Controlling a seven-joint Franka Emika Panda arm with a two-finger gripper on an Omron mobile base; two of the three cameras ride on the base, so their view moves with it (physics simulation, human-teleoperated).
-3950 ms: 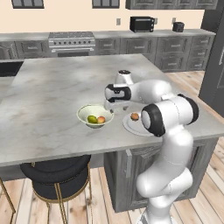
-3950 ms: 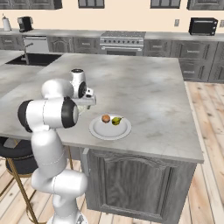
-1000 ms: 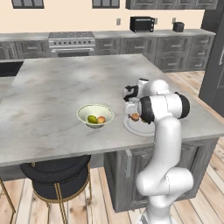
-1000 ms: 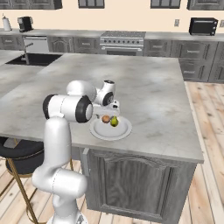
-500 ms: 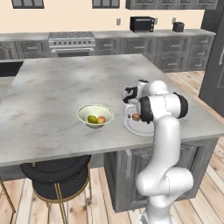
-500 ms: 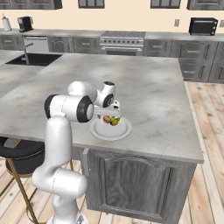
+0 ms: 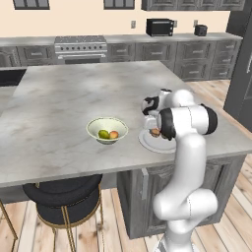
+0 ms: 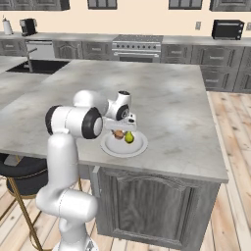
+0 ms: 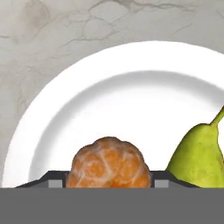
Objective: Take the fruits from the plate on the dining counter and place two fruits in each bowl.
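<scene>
Already the left bowl [image 7: 107, 129] holds a pear and a peach, so it's done. Right of it, gripper [image 8: 119, 131] sits low on the plate [image 9: 109, 92], jaws clenched either side of the orange-red fruit [image 9: 107, 163]; yellow-green pear [image 9: 199, 157] just beside, untouched.

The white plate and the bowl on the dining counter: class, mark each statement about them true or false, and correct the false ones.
1. The plate holds an orange-red fruit and a pear. True.
2. The bowl is empty. False: two fruits lie in it, one green and one orange.
3. The gripper is down at the orange-red fruit on the plate. True.
4. The pear lies off the plate on the dining counter. False: it lies on the plate beside the orange-red fruit.
</scene>
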